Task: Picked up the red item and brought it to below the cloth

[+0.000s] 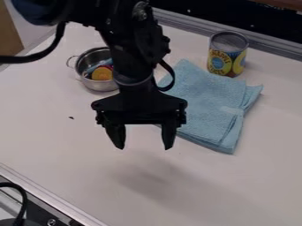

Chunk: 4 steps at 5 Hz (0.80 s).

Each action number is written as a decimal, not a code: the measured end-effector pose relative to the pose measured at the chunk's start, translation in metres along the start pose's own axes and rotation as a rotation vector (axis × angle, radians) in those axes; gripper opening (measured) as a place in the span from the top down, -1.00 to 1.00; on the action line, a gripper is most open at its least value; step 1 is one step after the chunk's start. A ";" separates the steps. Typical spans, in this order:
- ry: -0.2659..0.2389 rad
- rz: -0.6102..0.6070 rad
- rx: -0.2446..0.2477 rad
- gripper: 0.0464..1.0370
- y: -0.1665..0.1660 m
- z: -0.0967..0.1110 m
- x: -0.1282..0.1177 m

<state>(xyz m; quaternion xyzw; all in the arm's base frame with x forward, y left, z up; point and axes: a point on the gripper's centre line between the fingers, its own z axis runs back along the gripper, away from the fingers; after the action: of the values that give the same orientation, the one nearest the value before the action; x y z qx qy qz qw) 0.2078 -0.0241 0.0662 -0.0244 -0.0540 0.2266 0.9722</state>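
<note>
Evidently, I am at the approach step: gripper [143, 147] empty, fingers apart, over the counter [53, 110]. The red item [108, 67], as I judge it, sits in the far-left pot [101, 84]. Next requirement: align above it, then descend inside the rim.

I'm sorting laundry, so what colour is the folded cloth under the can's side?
Light blue; the cloth shows best in the camera view.

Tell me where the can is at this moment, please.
In the camera view, the can stands at the upper right, just beyond the blue cloth.
</note>
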 end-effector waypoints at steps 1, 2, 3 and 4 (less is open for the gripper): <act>0.016 -0.008 0.010 -0.92 0.002 -0.003 -0.003; 0.013 -0.020 0.017 -0.92 0.022 0.006 0.017; 0.043 -0.036 0.049 -0.92 0.040 0.011 0.037; 0.048 -0.105 0.059 -0.92 0.062 0.015 0.070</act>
<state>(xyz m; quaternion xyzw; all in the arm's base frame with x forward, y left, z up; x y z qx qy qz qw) 0.2416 0.0625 0.0832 0.0019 -0.0252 0.1762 0.9840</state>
